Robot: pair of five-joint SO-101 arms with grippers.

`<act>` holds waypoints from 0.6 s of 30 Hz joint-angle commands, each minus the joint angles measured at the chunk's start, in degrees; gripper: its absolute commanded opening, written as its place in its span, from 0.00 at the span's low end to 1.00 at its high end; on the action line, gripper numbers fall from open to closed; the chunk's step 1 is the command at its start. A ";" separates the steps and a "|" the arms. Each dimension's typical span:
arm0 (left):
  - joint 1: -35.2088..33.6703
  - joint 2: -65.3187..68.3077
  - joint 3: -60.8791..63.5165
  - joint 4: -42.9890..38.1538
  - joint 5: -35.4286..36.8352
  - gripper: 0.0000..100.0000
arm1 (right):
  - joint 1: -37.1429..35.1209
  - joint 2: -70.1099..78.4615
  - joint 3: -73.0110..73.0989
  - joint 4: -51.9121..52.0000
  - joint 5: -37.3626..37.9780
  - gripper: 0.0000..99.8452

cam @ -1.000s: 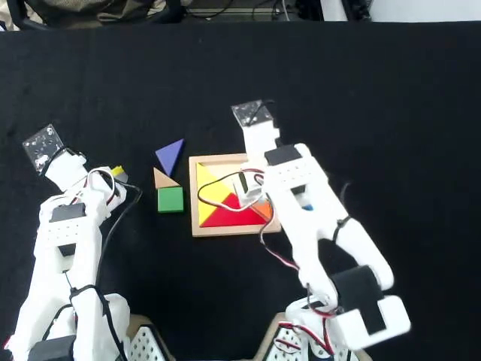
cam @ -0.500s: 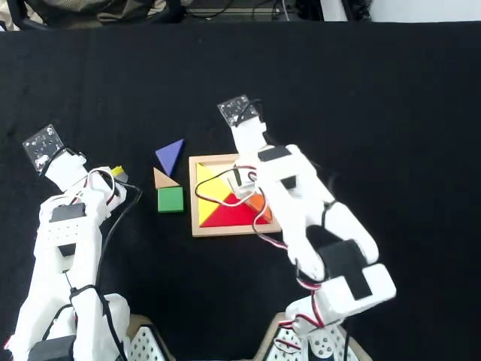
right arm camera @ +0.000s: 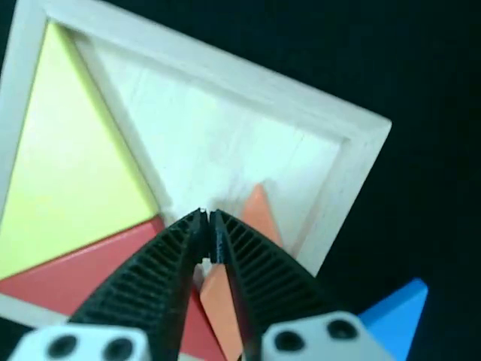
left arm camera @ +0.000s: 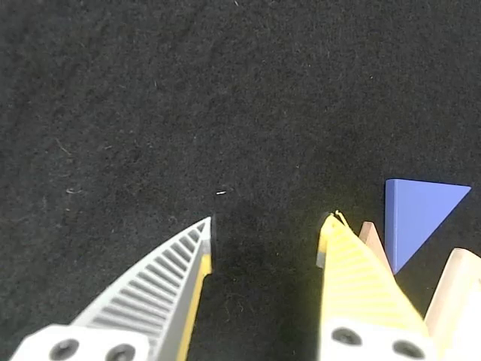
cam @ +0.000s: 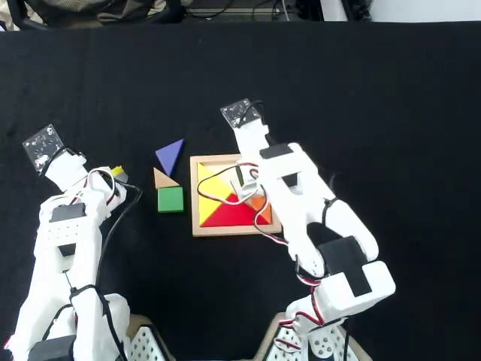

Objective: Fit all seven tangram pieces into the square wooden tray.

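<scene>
Lying in the square wooden tray (cam: 195, 197), the orange wooden piece (right arm camera: 259, 214) sits near the tray's right edge, just beside the big red triangle (right arm camera: 83, 263). Its long way runs from the tray's near edge toward the far edge, and its pointy tip aims at the bare wood in the far right corner. I cannot tell if it lies quite flat.

The right gripper (right arm camera: 208, 214) is right over this piece, its fingers squeezed together and holding nothing. So I think the piece only needs a small push against the red triangle and the tray's right edge.

The left gripper (left arm camera: 267, 226) is well apart from the tray, over the black table with its fingers spread wide, near the loose blue triangle (left arm camera: 417, 214). The right arm is much nearer to the orange piece.
</scene>
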 commanded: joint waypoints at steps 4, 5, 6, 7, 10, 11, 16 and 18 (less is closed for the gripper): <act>0.57 -0.26 -0.48 -0.97 0.09 0.23 | 1.67 -2.77 -2.15 4.40 0.44 0.01; 0.57 -0.26 -0.48 -0.97 0.09 0.23 | 1.76 -4.00 -2.07 5.19 0.44 0.01; 0.57 -0.26 -0.48 -0.97 0.09 0.23 | 1.85 -5.23 -2.07 5.80 0.44 0.01; 0.57 -0.26 -0.48 -0.97 0.09 0.23 | 1.93 -6.73 -1.98 6.33 0.44 0.01; 0.57 -0.26 -0.48 -0.97 0.09 0.23 | 2.20 -11.30 -0.48 6.24 0.44 0.01; 0.57 -0.26 -0.48 -0.97 0.09 0.23 | 2.20 -13.05 0.57 5.98 0.44 0.01; 0.57 -0.26 -0.57 -0.97 0.09 0.23 | 4.31 -23.25 9.45 -1.85 0.44 0.01; 0.57 -0.26 -0.75 -0.97 0.09 0.23 | 7.30 -27.56 13.76 -6.86 0.26 0.01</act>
